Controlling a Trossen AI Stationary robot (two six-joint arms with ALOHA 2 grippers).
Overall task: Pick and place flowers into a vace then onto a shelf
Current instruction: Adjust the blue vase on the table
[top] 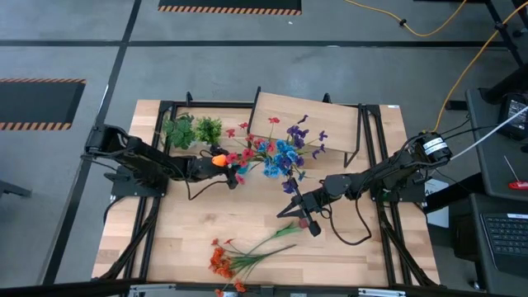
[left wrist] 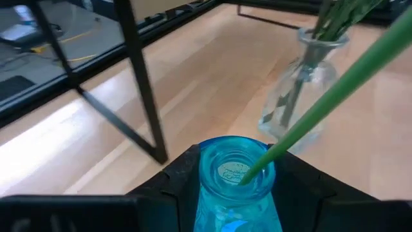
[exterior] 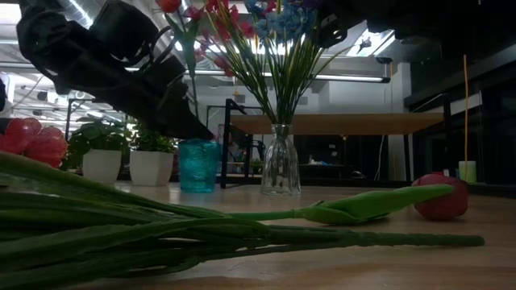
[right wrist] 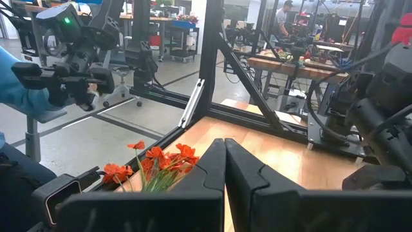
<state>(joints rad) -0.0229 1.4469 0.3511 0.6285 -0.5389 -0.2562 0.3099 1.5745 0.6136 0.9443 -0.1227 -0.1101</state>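
A blue glass vase (left wrist: 235, 193) stands on the table left of centre, between the fingers of my left gripper (left wrist: 235, 169). One green stem (left wrist: 335, 84) of an orange tulip (top: 219, 161) sticks into its mouth. To its right a clear vase (exterior: 280, 161) holds several red, blue and purple flowers (top: 280, 155). An orange spray (top: 239, 257) lies flat near the front edge. The shelf (top: 309, 115) stands at the back. My right gripper (top: 295, 213) hangs shut above the table's middle right, holding nothing. My left gripper has the blue vase's neck (left wrist: 209, 187), just under the rim, between its two fingers (left wrist: 177, 177), one on each side. The fingers come from the table's left, slanting slightly down. The vase stands upright with its base (exterior: 197, 187) on the table.
Two potted leafy plants (top: 191, 130) stand at the back left beside the shelf's black legs (left wrist: 138, 77). A red tulip head (exterior: 439, 197) lies on the table under my right arm. Long green stems (exterior: 242, 234) cross the front of the table.
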